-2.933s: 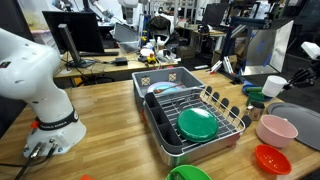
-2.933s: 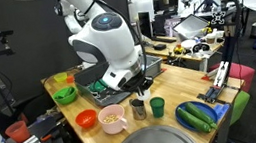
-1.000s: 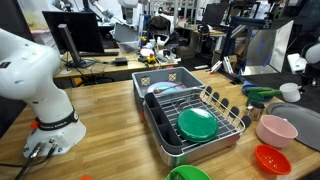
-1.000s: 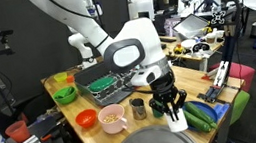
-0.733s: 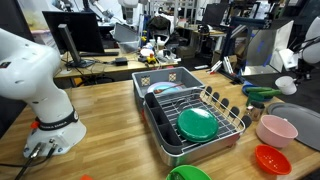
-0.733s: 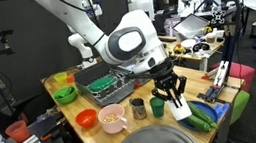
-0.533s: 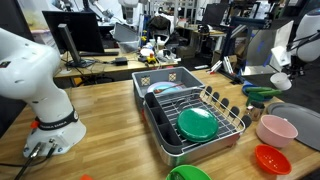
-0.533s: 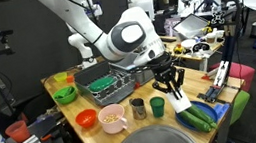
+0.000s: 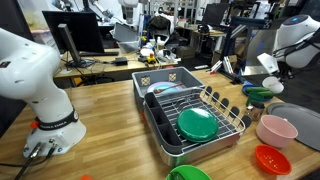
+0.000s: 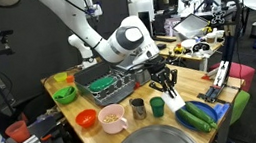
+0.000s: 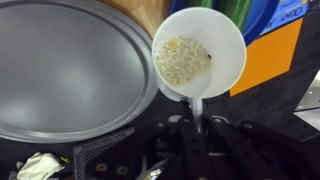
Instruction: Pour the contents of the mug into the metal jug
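My gripper (image 11: 196, 112) is shut on the handle of the small white mug (image 11: 198, 50). The mug is tilted in the air and holds pale grainy contents. In the wrist view a large round metal pan (image 11: 65, 70) lies below and to its left. In an exterior view the gripper (image 10: 166, 84) holds the mug (image 10: 176, 104) above the table's front corner, right of the small metal jug (image 10: 138, 107) and a dark green cup (image 10: 157, 106). The gripper (image 9: 277, 52) and mug (image 9: 270, 63) also show high at the right in an exterior view.
A pink bowl (image 10: 111, 118) with food stands left of the jug. A dish rack (image 9: 200, 100) holds a green plate (image 9: 197, 123). A pink bowl (image 9: 277, 130), a red bowl (image 9: 272, 158) and a green bowl (image 9: 188, 173) sit near the table's edge.
The gripper has carried the mug sideways through the air, away from the dish rack. The mug has been tipped.
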